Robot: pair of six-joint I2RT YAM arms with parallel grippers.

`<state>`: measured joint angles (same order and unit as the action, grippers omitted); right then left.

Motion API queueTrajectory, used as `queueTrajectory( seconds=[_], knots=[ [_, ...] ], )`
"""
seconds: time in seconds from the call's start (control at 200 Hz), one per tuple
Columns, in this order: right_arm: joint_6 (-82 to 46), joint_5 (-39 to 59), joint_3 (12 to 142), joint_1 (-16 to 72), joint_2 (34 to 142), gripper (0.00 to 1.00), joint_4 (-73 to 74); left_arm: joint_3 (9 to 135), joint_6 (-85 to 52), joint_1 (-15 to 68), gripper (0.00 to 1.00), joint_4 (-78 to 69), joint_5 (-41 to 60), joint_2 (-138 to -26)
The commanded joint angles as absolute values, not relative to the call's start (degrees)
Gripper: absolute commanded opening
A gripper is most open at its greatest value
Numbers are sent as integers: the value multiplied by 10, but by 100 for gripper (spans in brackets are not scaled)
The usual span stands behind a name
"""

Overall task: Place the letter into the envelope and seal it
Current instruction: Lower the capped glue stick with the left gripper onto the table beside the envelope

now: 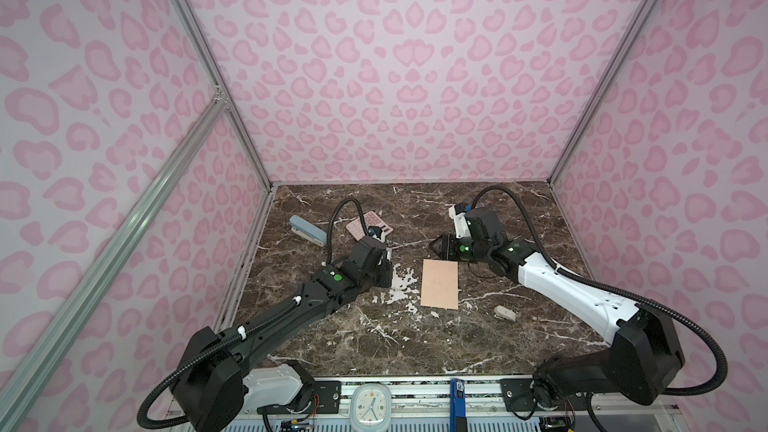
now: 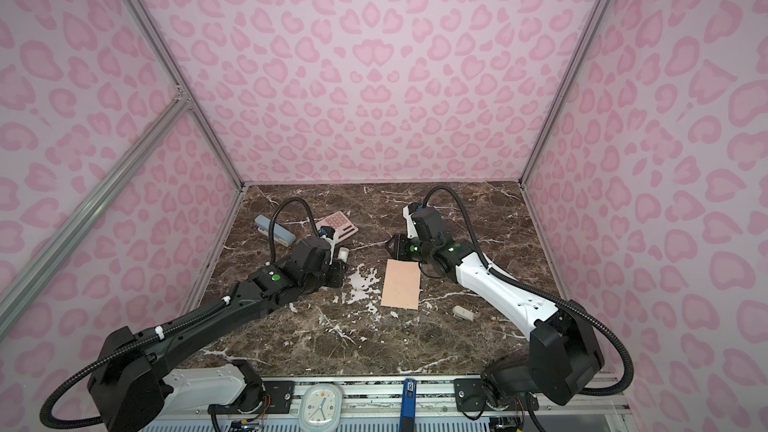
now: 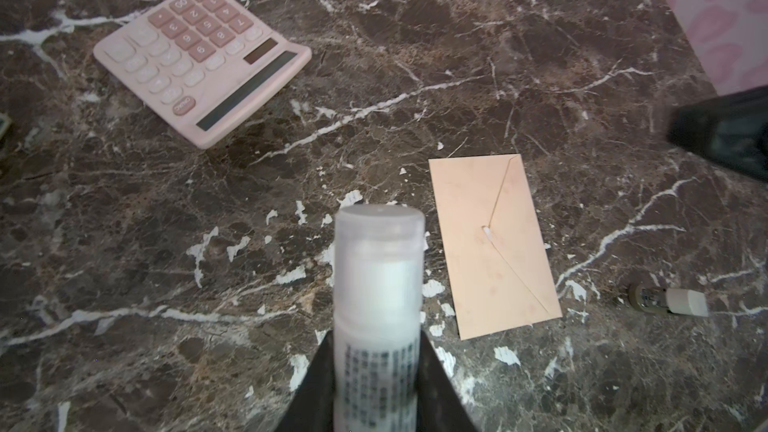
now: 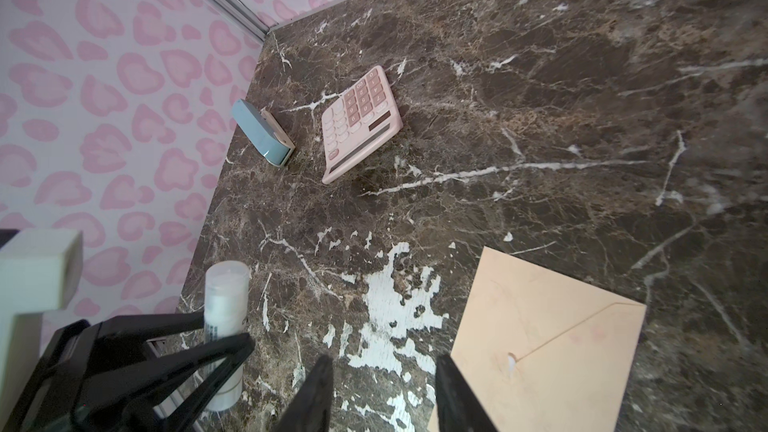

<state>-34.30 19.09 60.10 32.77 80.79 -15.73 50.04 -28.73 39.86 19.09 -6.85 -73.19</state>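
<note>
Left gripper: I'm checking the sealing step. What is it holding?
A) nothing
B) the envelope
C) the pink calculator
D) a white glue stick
D: the left gripper clamps a capped white glue stick; the envelope lies apart from it, untouched.

In both top views, centre left, the left arm point(image 1: 309, 303) covers part of the pink calculator point(image 1: 354, 227) point(image 2: 343, 222); the glue stick point(image 3: 376, 284) label blurs (unreadable); in the right wrist view a frame edge crops the envelope point(image 4: 540, 338).

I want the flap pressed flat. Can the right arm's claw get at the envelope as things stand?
Probably yes. The right claw is open and empty beside the envelope's far edge, nothing between them. The left claw, holding the glue stick, is off to one side.
</note>
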Motion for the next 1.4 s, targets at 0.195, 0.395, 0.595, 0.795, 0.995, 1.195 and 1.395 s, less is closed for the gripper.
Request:
queueTrajectory(
  seconds=[0.195, 0.395, 0.595, 0.795, 0.995, 1.195, 1.395],
  knots=[
    [-347, 187, 592, 338, 816, 43, -138, 502, -332, 359, 5, 206, -13, -803],
    [-347, 189, 596, 342, 823, 43, -139, 502, -339, 345, 7, 188, 8, -862],
    [-343, 190, 598, 341, 822, 43, -144, 498, -339, 330, 7, 177, 7, -902],
    [-343, 191, 600, 342, 825, 43, -144, 496, -342, 327, 9, 180, -4, -915],
    [-343, 193, 599, 341, 829, 44, -144, 490, -350, 325, 11, 182, -13, -922],
    [-342, 193, 593, 341, 826, 43, -146, 495, -356, 321, 13, 189, -14, -938],
    [-341, 193, 591, 342, 826, 44, -145, 500, -358, 320, 17, 193, -16, -950]
  ],
)
